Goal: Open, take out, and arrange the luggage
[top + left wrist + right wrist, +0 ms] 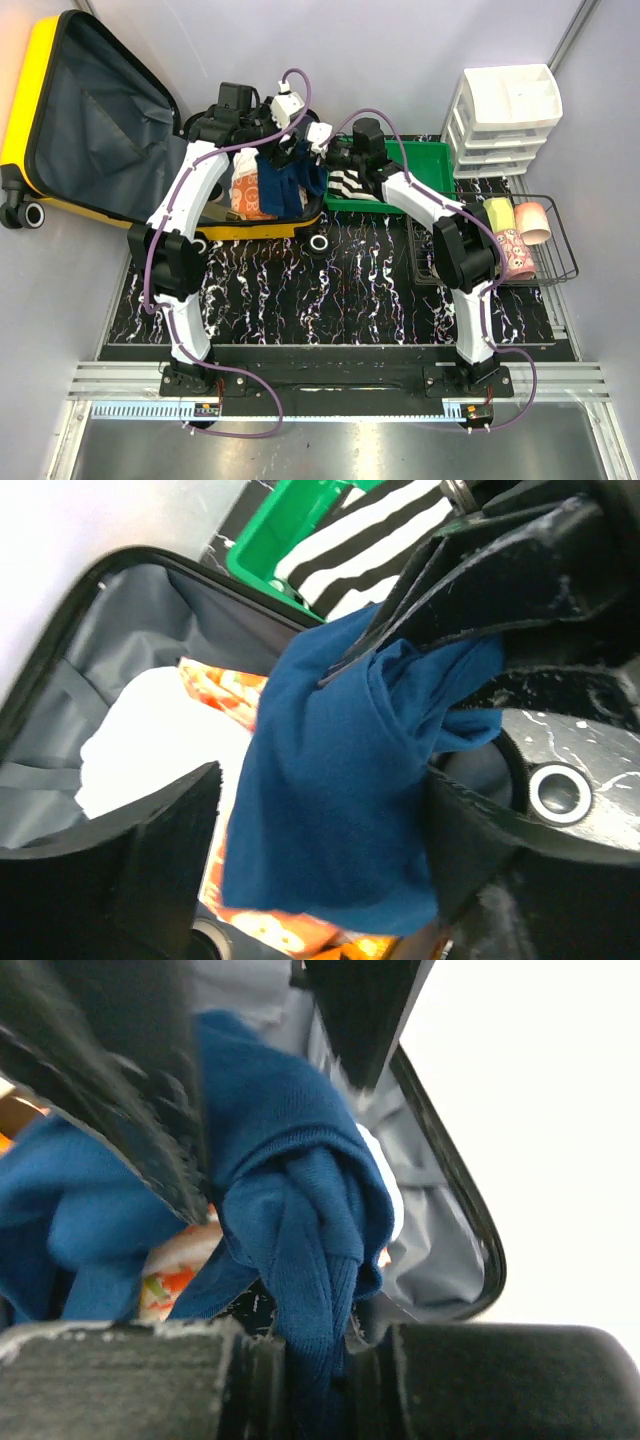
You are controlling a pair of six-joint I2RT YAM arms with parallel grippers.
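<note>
Luggage, yellow hard shell with grey lining, lies open at the tabletop's far left. Both arms bend over it. The left tool stands apart around a soft blue cloth; the right tool pinches that cloth.

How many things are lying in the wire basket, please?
3: a yellow roll at the far left, a pink cup beside it, a patterned roll nearer; others may be hidden.

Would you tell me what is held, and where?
The right gripper pinches the blue garment by a bunched fold; the left gripper is open around it.
</note>
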